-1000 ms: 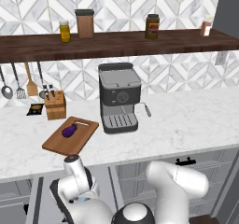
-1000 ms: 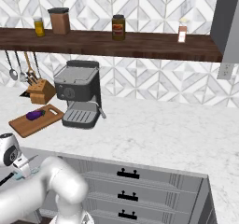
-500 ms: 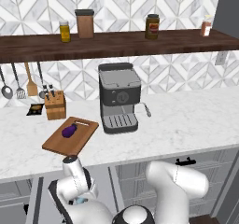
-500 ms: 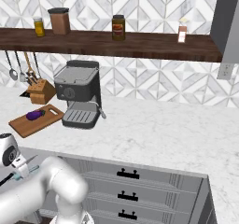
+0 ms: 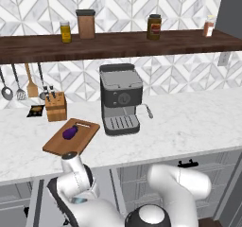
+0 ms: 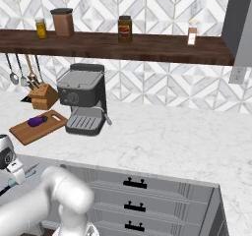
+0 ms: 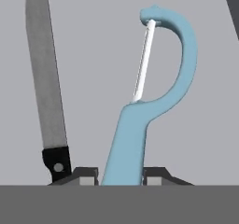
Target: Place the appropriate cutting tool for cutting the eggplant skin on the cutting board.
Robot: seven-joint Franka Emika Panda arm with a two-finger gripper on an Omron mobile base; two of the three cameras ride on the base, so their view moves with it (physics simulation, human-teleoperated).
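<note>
The cutting tool, a light blue peeler (image 7: pixel 135 125), lies on a flat grey surface with its widened head pointing away from me. My gripper (image 7: pixel 121 175) is shut on its handle, and the dark fingertips (image 7: pixel 86 174) press against both sides of it. A long steel knife (image 7: pixel 44 78) with a black handle lies just to the left, apart from the peeler. Up on the counter, the small purple eggplant (image 5: pixel 70 132) rests on the brown wooden cutting board (image 5: pixel 56 145). The right base view shows the eggplant (image 6: pixel 37 121) and the cutting board (image 6: pixel 24 132) at the left. The hand works low, below the counter's front edge.
A grey coffee machine (image 5: pixel 120 103) stands right of the board and a wooden knife block (image 5: pixel 56 109) stands behind it. Utensils hang on the wall at the left. A dark shelf (image 5: pixel 142 40) with jars runs above. Drawer fronts (image 6: pixel 135 183) sit under the counter.
The arm stays low in front of the cabinets with barely any shift. Nothing on the counter has moved.
</note>
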